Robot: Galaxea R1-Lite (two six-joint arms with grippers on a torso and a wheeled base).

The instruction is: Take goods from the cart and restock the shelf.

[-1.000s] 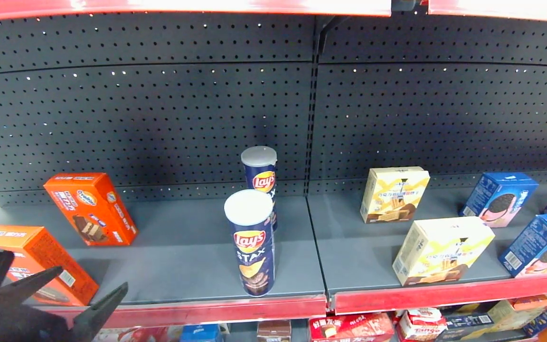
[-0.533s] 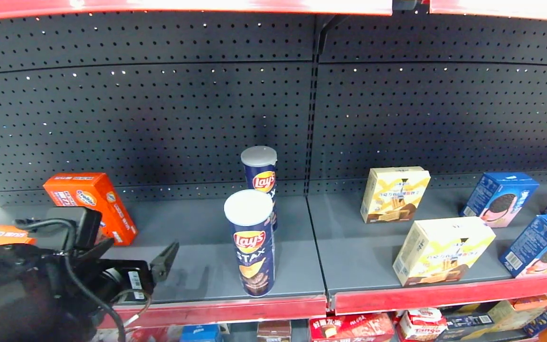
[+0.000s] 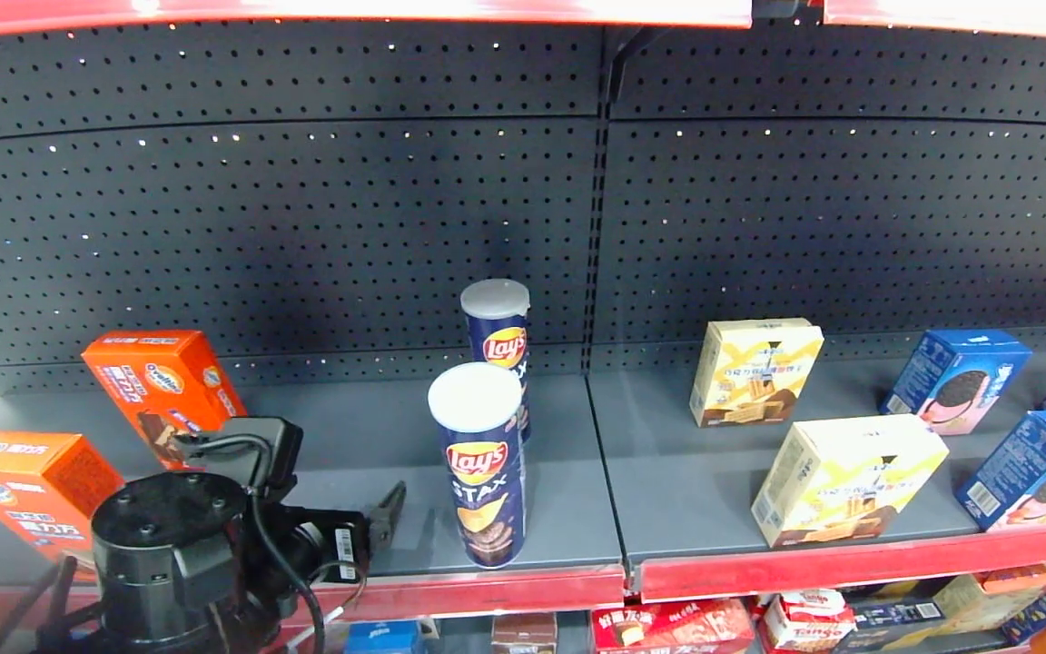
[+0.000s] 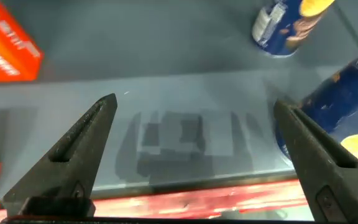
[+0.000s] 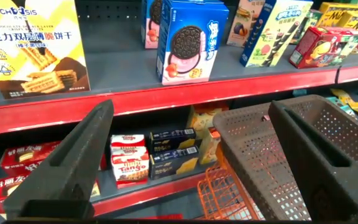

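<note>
Two tall blue chip cans stand mid-shelf, the front can (image 3: 479, 463) near the red edge and the second can (image 3: 497, 336) behind it. My left gripper (image 3: 382, 522) hovers open and empty over the shelf's front edge, just left of the front can. The left wrist view shows this gripper (image 4: 194, 124) with its jaws wide apart above bare shelf, the front can (image 4: 340, 106) beside one finger. My right gripper (image 5: 197, 143) is open and empty, low in front of the lower shelves and above a brown basket (image 5: 272, 155).
Two orange boxes (image 3: 173, 395) (image 3: 28, 486) stand at the shelf's left. Yellow boxes (image 3: 754, 371) (image 3: 845, 477) and blue cookie boxes (image 3: 954, 380) (image 3: 1036, 468) fill the right bay. An orange wire frame (image 5: 229, 199) sits under the basket. Bare shelf lies between the orange boxes and the cans.
My left arm has swung in from the lower left toward the front can, staying open. The front orange box still sits where it was.
</note>
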